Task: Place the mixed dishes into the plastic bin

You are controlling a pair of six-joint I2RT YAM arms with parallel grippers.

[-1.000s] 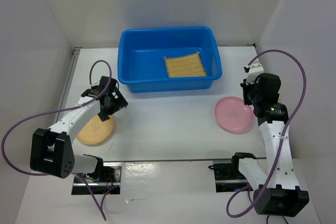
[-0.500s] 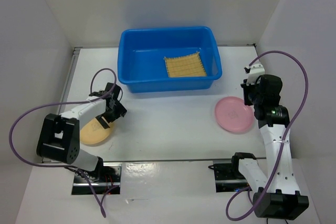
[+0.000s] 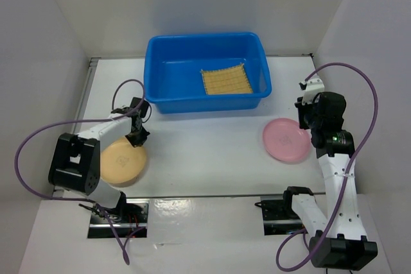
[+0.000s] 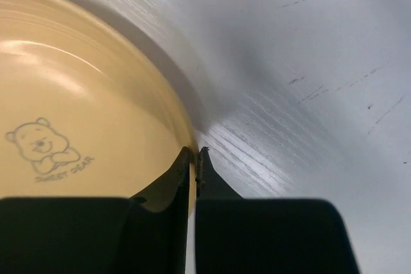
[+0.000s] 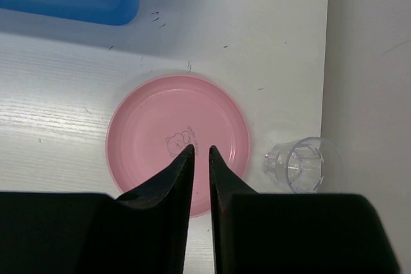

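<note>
Left gripper (image 4: pixel 194 160): closed on the tan plate (image 3: pixel 122 162), with the rim pinched between the two fingers. The grip is at the plate's far-right edge in the top view. The wrist cam shows a shadow under that rim, but I can't tell if the edge is off the table (image 3: pixel 205 149). The plate has a bear print (image 4: pixel 46 147) on its face, which is up. It sits at the near-left of the table, well apart from the bin (image 3: pixel 157 78).

Right gripper (image 5: pixel 198 152): fingers nearly together with only a thin slit between the tips, holding nothing. It hangs above the pink plate (image 5: pixel 148 133), tips over the middle of the plate in the wrist view, no contact visible.

The pink plate is flat on the table, right side, face up, also with a small bear print. It's to the near-right of the bin, close to its corner but not touching.

The mat (image 3: pixel 226 81) is inside the bin, lying on the floor in the right half, close to the right wall. Nothing else is visible in the bin.

The bin is at the far centre of the table, upright.

A clear cup (image 5: pixel 302 165) stands upright just beside the pink plate's right rim, with a small gap between them. It's only visible from the right wrist; in the top view the arm blocks that spot.
</note>
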